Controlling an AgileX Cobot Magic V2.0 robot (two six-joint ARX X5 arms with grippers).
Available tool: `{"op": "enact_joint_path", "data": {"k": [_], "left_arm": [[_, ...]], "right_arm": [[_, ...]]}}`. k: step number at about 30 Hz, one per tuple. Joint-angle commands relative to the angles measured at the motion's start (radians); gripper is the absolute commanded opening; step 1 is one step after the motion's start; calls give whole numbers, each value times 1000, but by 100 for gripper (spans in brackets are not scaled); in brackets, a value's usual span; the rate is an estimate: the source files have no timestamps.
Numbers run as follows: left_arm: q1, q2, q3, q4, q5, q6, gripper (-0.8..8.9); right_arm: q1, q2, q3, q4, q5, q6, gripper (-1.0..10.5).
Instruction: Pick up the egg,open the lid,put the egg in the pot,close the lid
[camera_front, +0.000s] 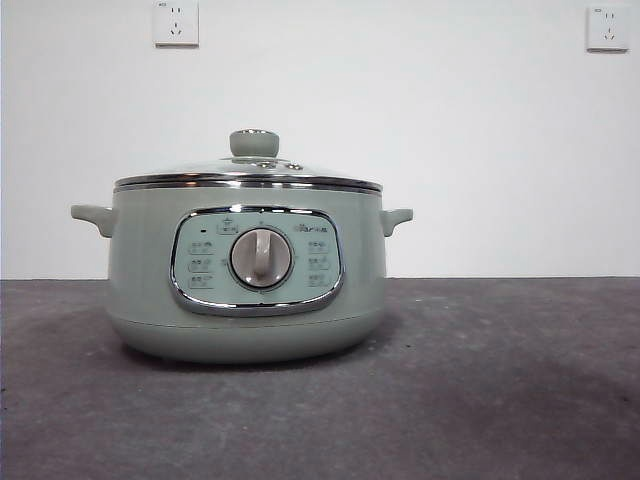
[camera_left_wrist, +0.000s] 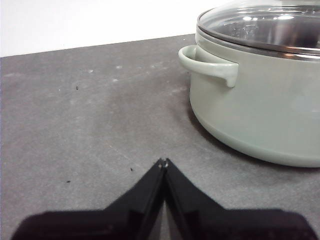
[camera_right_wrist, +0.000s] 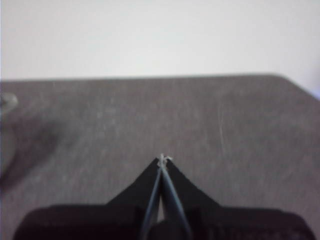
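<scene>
The pot (camera_front: 245, 290) stands upright on the table (camera_front: 500, 380), its round body squat and wide, its chrome-framed control panel (camera_front: 256, 260) and central dial (camera_front: 261, 258) turned straight toward the front camera, and its two small side handles reaching out to either side along the pot's widest line. Its shell is smooth, pale sage-green and faintly glossy, curving inward at the base. The lid (camera_front: 248, 176) sits closed and level on the pot's rim, a low dome of clear glass bound by a shiny chrome ring, with a rounded sage-green knob (camera_front: 254, 143) standing up from its middle. The egg shows in no view. The left gripper (camera_left_wrist: 163, 162) is low over the table just beside the pot, near one handle (camera_left_wrist: 210, 64), with its two black jaws pressed together at the tips and nothing between them. The right gripper (camera_right_wrist: 163, 160) is over bare table away from the pot, its jaws likewise closed together on nothing. The table is dark grey, matte and mottled, with pale scuffs and small specks. Behind the pot rises a plain white wall (camera_front: 450, 150) bearing two white sockets, one (camera_front: 176, 22) above the pot and one (camera_front: 607, 28) well off to its side.
</scene>
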Motion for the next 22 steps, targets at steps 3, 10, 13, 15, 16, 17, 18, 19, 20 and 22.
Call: {"op": "enact_joint_path", "data": {"k": [3,10,13,15,16,17,18,19,20,22], "left_arm": [[3,0,-8,8,0,-9,-4],[3,0,-8,8,0,-9,-4],[3,0,-8,8,0,-9,-4],[3,0,-8,8,0,-9,-4],[3,0,-8,8,0,-9,-4],[3,0,-8,8,0,-9,-4],[3,0,-8,8,0,-9,-4],[3,0,-8,8,0,-9,-4],[3,0,-8,8,0,-9,-4],[3,0,-8,8,0,-9,-4]], "right_arm": [[-2,-32,-80,18,-3,43,2],[-1,-32,-97,0,-4,45,2],[-1,-32,-97,0,-3,44,2],[-1,-32,-97,0,-3,44,2],[-1,-32,-97,0,-3,44,2],[-1,-32,-97,0,-3,44,2],[-1,-32,-97,-1,-3,44,2],[-1,-32,-97,-1,-3,44,2],[-1,-32,-97,-1,-3,44,2],[-1,-32,-97,-1,-3,44,2]]}}
